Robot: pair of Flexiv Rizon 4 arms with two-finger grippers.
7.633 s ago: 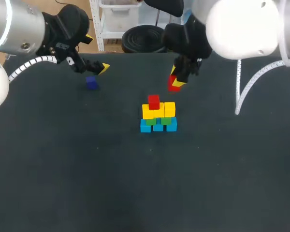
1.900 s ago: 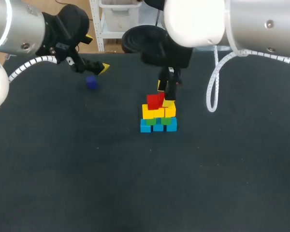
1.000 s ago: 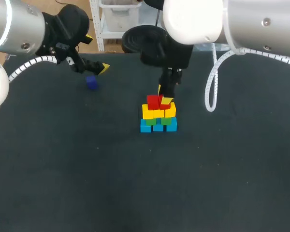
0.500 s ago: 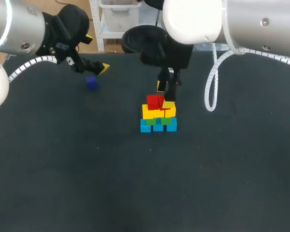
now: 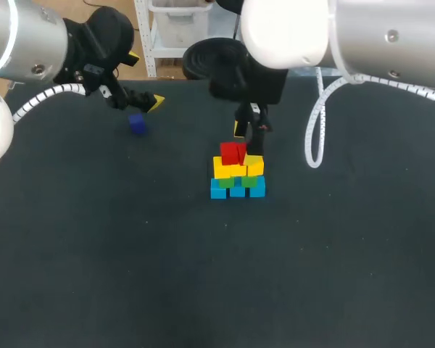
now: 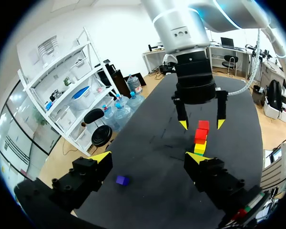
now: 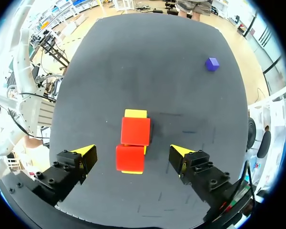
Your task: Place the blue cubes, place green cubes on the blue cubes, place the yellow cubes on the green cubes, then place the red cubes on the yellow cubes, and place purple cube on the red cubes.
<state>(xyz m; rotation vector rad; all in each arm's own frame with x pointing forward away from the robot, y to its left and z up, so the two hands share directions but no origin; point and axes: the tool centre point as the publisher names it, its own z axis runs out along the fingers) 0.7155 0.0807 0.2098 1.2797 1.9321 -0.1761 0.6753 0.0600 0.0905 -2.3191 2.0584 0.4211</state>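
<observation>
The stack stands mid-table: blue cubes (image 5: 237, 191) at the bottom, green cubes (image 5: 227, 181) on them, then yellow cubes (image 5: 254, 166), and two red cubes (image 5: 233, 152) side by side on top. My right gripper (image 5: 247, 132) hangs open just above the red cubes (image 7: 136, 130), its fingers clear of them on either side. The purple cube (image 5: 137, 124) lies alone at the far left. My left gripper (image 5: 145, 80) is open above and behind it; in the left wrist view the purple cube (image 6: 122, 180) lies below the left gripper (image 6: 148, 157), nearer one finger.
The dark table (image 5: 130, 254) carries only the stack and the purple cube. My right arm's white cable (image 5: 313, 138) hangs to the right of the stack.
My right gripper has opened and let go of the second red cube on the yellow cubes. The left arm has kept still.
</observation>
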